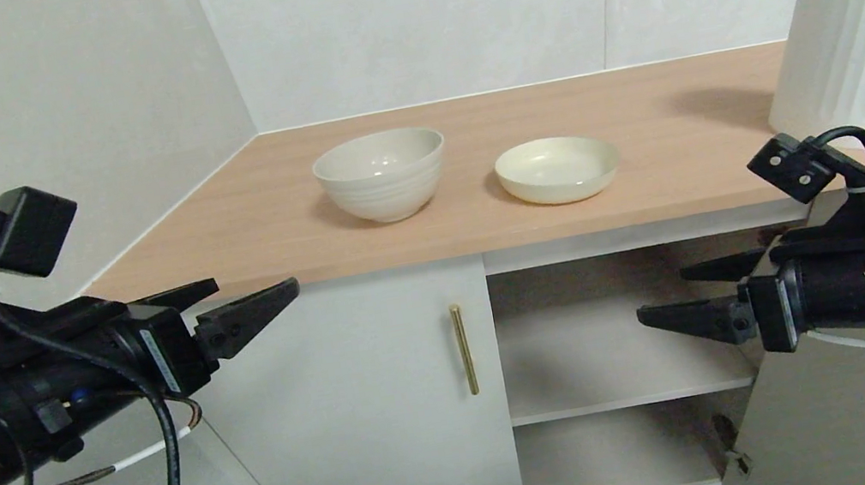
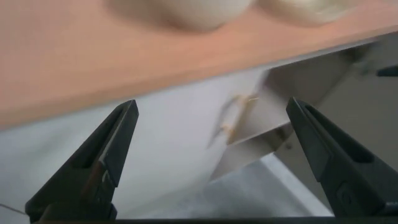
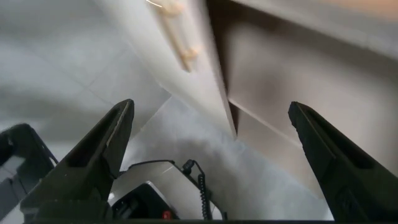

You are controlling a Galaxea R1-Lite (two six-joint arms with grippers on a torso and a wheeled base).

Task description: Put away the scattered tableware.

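Nearest, the left gripper [image 1: 256, 282] hangs at the left, in front of the cabinet and just below the counter's edge, its 2 fingers spread wide with nothing between them; the left wrist view shows the same wide gap [image 2: 211, 102]. The right gripper [image 1: 661, 293] is at the right, lower, level with the open compartment, and its fingers are likewise spread apart and hold nothing [image 3: 210, 104]. The 2 grippers are well apart, with the cabinet front showing between them.

Behind them stands the cabinet. Its left door [image 1: 352, 394] is closed, with an upright brass handle [image 1: 463, 349] near its right edge. The right door [image 1: 843, 420] is swung open toward the near right, below the right arm. The open compartment [image 1: 609, 318] has 1 shelf board [image 1: 631, 398] dividing it into an upper and a lower space, both open to the front.

Above, the wooden countertop [image 1: 650, 191] has a straight front edge over the cabinet. On it, a little back from that edge, stand 2 pieces of tableware: a deep ribbed bowl [image 1: 381, 174] at the left and a shallow cream dish [image 1: 557, 168] just to its right, close but not touching, both upright with pale insides facing up. At the far right stands a tall ribbed white object [image 1: 860, 36]. White tiled walls [image 1: 405, 13] close off the left side and the back.
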